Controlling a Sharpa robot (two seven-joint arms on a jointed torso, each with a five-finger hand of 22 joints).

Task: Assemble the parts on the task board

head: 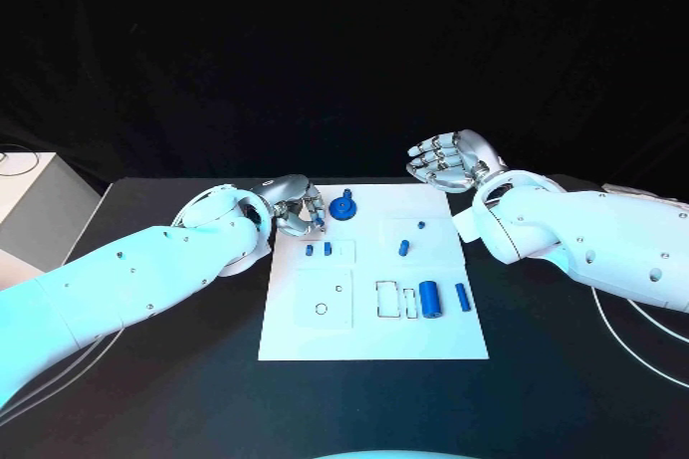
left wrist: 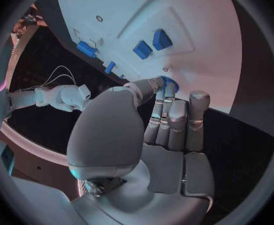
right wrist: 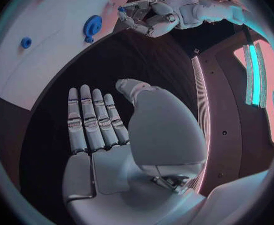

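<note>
The white task board (head: pixel 373 330) lies in the middle of the black bench (head: pixel 143 379); the left robot hand (head: pixel 292 205) sits at the board's far left corner, fingers curled, its fingertips (left wrist: pixel 165 87) touching a small blue part (left wrist: pixel 169 82), though whether it grips that part I cannot tell; a round blue part (head: pixel 344 207) stands just beside it; the right robot hand (head: pixel 449 160) hovers beyond the board's far right corner, fingers apart, holding nothing; further blue parts, among them a cylinder (head: pixel 428 299), rest on the board.

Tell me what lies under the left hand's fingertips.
The left hand reaches over the task board edge; its fingertips cover a blue part, only partly visible. Whether they grip it cannot be told.
</note>
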